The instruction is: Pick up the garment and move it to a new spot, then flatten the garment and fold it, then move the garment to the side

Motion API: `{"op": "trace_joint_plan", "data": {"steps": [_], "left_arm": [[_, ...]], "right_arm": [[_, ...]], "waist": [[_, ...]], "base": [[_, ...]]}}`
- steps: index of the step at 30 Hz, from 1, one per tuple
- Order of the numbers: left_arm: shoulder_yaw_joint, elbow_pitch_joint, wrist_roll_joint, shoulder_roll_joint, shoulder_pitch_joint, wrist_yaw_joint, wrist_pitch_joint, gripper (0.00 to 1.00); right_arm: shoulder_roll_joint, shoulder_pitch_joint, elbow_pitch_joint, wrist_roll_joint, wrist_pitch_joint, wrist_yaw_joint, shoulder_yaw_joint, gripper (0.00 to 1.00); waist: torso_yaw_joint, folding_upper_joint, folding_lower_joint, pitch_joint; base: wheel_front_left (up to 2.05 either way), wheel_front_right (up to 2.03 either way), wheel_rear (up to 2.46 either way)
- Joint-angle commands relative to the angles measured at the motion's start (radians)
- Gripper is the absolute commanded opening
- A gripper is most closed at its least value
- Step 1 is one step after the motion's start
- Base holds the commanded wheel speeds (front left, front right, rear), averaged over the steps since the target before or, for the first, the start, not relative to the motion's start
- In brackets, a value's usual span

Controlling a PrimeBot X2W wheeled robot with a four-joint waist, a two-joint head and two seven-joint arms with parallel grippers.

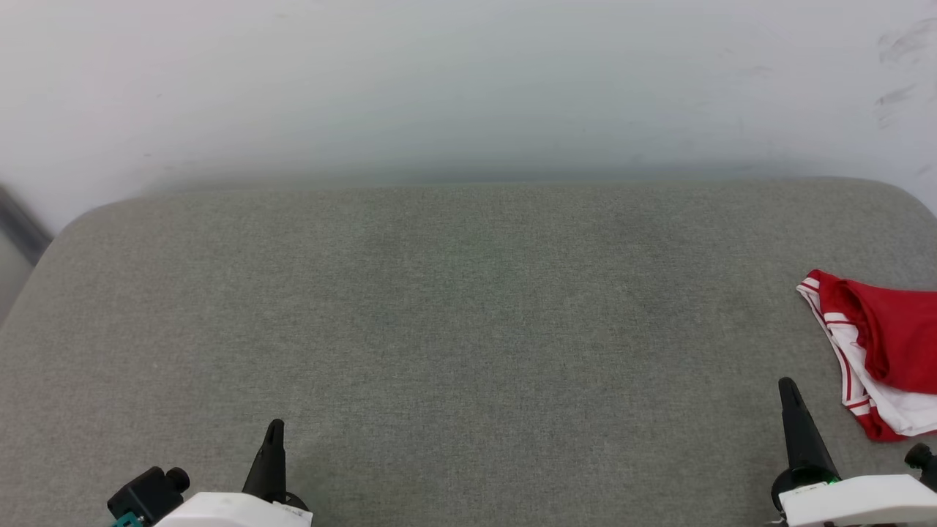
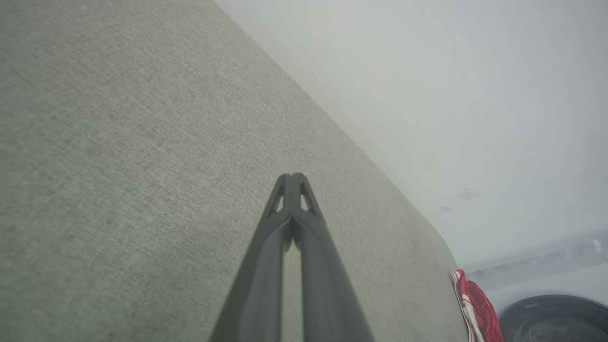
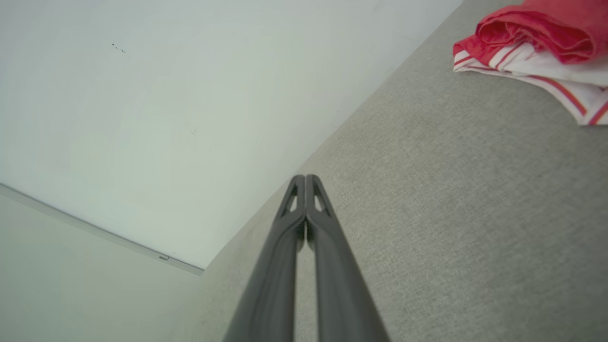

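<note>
Both are pinched fully shut on nothing: the left end effector (image 1: 274, 433) low at the near left, the right end effector (image 1: 789, 391) at the near right. Just beyond the right one lies the garment (image 1: 893, 337), bunched red over white with striped trim (no lettering legible), at the right edge of the table (image 1: 468, 293). Bare grey cloth runs between them to the rounded far edge against the white wall (image 1: 468, 88).

Head camera: high, looking down across grey fabric pad (image 1: 468, 329). Wrist cameras: low, near it; all three share garment (image 1: 889, 340).
</note>
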State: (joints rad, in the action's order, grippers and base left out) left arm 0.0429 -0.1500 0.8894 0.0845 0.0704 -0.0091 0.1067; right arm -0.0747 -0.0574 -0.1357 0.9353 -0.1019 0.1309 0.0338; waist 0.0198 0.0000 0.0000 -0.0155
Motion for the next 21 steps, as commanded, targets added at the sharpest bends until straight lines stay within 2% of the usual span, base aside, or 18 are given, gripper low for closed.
{"op": "trace_joint_plan", "data": {"steps": [1, 21], "left_arm": [[-0.008, 0.005, 0.036, 0.006, -0.029, -0.009, -0.007, 0.00], [-0.039, -0.027, 0.278, 0.007, -0.078, -0.047, -0.063, 0.00]], "right_arm": [[-0.010, 0.030, 0.003, 0.034, 0.007, 0.000, 0.003, 0.00], [-0.011, 0.075, -0.033, 0.260, 0.065, 0.000, 0.013, 0.00]], "waist": [[0.000, 0.0000, 0.0000, 0.000], [-0.005, 0.0000, 0.0000, 0.005]], "base": [[0.00, 0.00, 0.00], [0.00, 0.00, 0.00]]}}
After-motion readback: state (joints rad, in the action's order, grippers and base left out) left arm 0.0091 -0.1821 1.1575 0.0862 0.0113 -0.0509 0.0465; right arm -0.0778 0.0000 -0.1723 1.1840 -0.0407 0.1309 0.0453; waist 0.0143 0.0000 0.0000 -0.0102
